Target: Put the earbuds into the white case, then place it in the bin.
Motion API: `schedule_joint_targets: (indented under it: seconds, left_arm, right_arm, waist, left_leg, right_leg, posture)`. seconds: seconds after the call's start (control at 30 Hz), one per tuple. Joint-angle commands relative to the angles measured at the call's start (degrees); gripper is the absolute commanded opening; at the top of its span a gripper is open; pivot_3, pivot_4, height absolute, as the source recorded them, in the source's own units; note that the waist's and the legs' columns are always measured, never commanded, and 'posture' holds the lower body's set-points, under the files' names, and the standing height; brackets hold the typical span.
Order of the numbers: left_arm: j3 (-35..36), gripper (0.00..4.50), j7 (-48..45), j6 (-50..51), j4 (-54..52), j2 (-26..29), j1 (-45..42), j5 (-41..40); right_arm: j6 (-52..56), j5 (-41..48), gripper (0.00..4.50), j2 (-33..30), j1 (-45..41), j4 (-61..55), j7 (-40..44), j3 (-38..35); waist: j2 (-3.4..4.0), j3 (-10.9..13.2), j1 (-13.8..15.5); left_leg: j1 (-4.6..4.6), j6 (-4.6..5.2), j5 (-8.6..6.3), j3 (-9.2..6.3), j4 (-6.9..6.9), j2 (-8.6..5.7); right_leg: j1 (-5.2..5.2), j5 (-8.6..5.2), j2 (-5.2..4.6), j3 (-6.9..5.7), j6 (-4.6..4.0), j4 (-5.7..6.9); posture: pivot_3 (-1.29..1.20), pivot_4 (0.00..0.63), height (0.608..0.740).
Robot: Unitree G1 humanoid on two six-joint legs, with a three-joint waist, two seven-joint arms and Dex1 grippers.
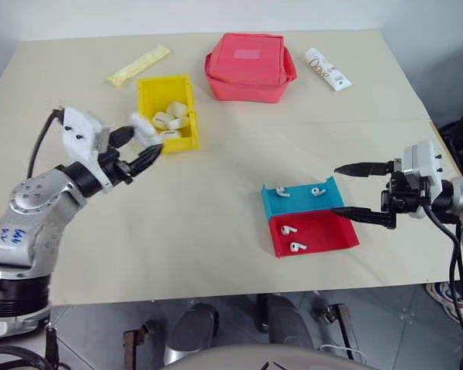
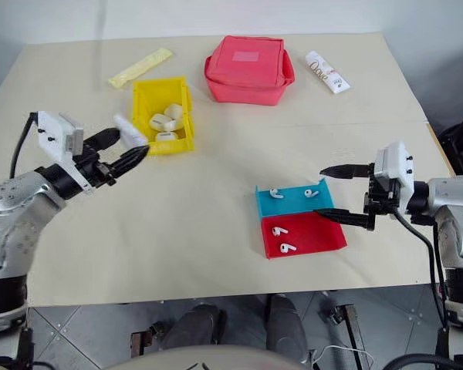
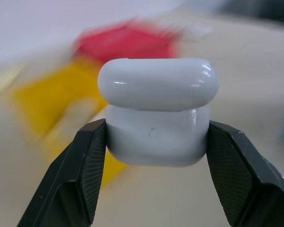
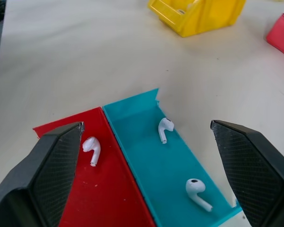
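Earbuds [image 1: 283, 192] lie in a little tray [image 1: 310, 223] on the table [image 1: 216, 231]. Two sit in the blue half and two in the red half. None of them is in a case yet.

The left gripper [image 1: 144, 146] is pinching a white case [image 3: 157, 113] by its two sides. The case is up in the air, just beside the yellow bin [image 1: 145, 96]. The wrist view shows a thin gap between the lid and the bottom part, so the lid looks a tiny bit open, but it is hard to be sure. More white cases [image 1: 170, 117] lie inside the yellow bin.

The right gripper [image 1: 361, 189] is spread wide. It hangs near the right side of the tray and holds nothing.

I think the robot is at the start of the job. It has a case in hand, and the earbuds have to go in next. For that, the lid has to be open wide and the case must come close to the tray. The right gripper must pick up one tiny earbud, and they are small and smooth, so it could slip.

The table is pale and flat. A red zip pouch [image 1: 249, 65], a white tube [image 1: 328, 69] and a yellow packet [image 1: 139, 65] lie at the far side. Grey floor tiles [image 1: 386, 324] show below the table edge.
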Motion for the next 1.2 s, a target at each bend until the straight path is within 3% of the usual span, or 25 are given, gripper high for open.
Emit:
schedule_joint_targets:
  seconds: [0.03, 0.23, 0.47, 0.87, 1.07, 1.2]
  left_arm:
    - [-2.7, 2.78, -9.7, -9.7, 5.2, -5.3, -2.7, 0.3]
    - [-8.0, 2.78, -21.9, -18.0, 13.2, -12.7, -5.0, 1.7]
    - [-11.6, 2.78, -29.3, -23.5, 18.3, -16.4, -5.1, 4.5]
    - [-11.3, 2.78, -30.0, -25.1, 17.5, -19.4, -4.8, 4.9]
    - [-11.7, 2.78, -29.3, -23.9, 13.2, -19.4, -2.4, 4.6]
    - [-12.2, 2.78, -28.9, -23.6, 9.7, -19.3, -0.5, 4.9]
  right_arm:
    - [3.9, 2.0, 4.50, -0.5, 5.0, -7.9, -6.0, -4.9]
    - [11.2, 2.4, 4.50, -0.2, 15.6, -19.7, -16.6, -11.1]
    - [16.6, 1.2, 4.50, 0.3, 25.2, -27.6, -24.6, -15.8]
    - [20.6, 2.7, 4.50, 2.8, 46.1, -40.7, -24.8, -31.4]
    - [26.3, 6.2, 4.50, -1.6, 44.0, -43.4, -25.4, -32.8]
    - [31.9, 10.4, 4.50, -6.7, 37.0, -45.8, -27.8, -28.0]
  waist:
    - [0.05, 0.0, 0.1]
    - [-0.04, -0.1, 0.3]
    - [-0.05, -0.1, 0.2]
    - [-0.11, -0.1, 1.3]
    - [-0.15, -0.1, 1.2]
    - [-0.14, -0.1, 1.3]
  left_leg:
    - [0.00, 0.02, 0.01, 0.01, 0.00, 0.01]
    - [-0.02, 0.12, -0.01, 0.00, 0.06, -0.01]
    - [0.00, 0.20, -0.05, 0.05, 0.06, 0.00]
    - [0.03, 0.31, -0.11, 0.09, 0.09, 0.00]
    - [0.05, 0.34, -0.16, 0.15, 0.08, 0.03]
    - [0.06, 0.35, -0.18, 0.15, 0.08, 0.04]
  right_leg:
    - [0.00, 0.00, 0.00, 0.01, 0.01, 0.00]
    - [0.01, 0.04, 0.02, 0.03, 0.07, 0.01]
    - [0.02, 0.04, 0.06, 0.07, 0.08, -0.04]
    - [0.08, 0.07, 0.11, 0.12, 0.13, -0.07]
    - [0.10, 0.07, 0.12, 0.16, 0.13, -0.09]
    - [0.11, 0.07, 0.11, 0.14, 0.13, -0.11]
  posture:
    - [0.00, 0.150, 0.740]
    - [0.00, 0.150, 0.740]
    - [0.00, 0.150, 0.740]
    - [0.00, 0.150, 0.740]
    - [0.00, 0.150, 0.740]
    - [0.00, 0.150, 0.740]
